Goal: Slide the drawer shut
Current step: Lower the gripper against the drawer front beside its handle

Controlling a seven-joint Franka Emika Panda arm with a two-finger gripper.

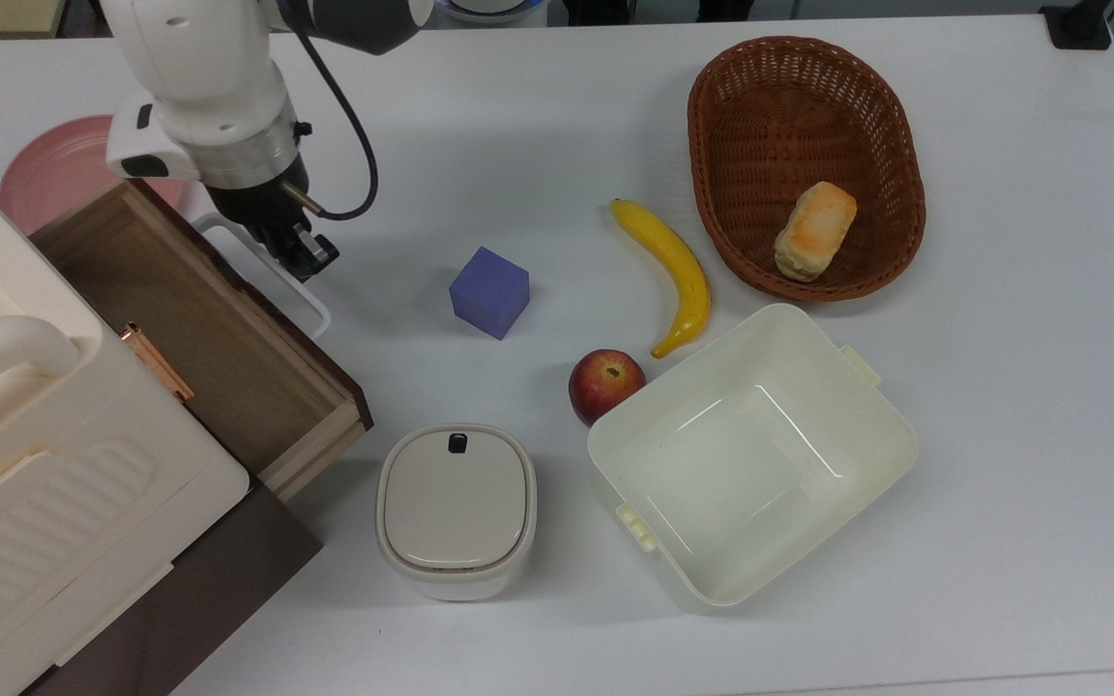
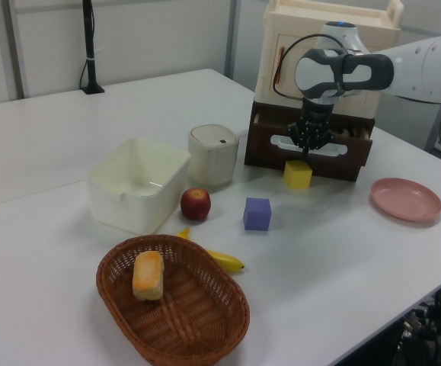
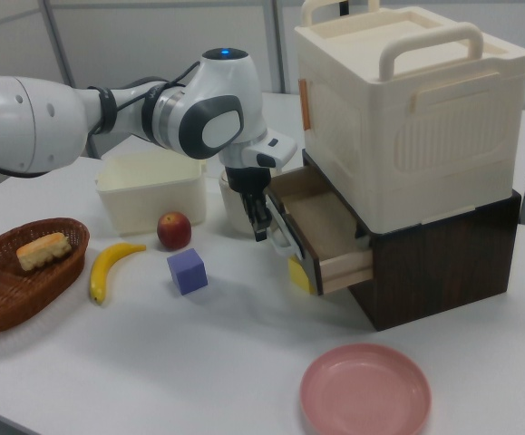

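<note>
Right now my claw (image 1: 310, 259) sits against the white handle (image 1: 272, 275) of the drawer (image 1: 199, 329) — fingers pressed together, holding nothing. That drawer juts part-open from the cabinet (image 1: 44, 464), lying toward the top view's lower left of my claw, where I'd push.
</note>
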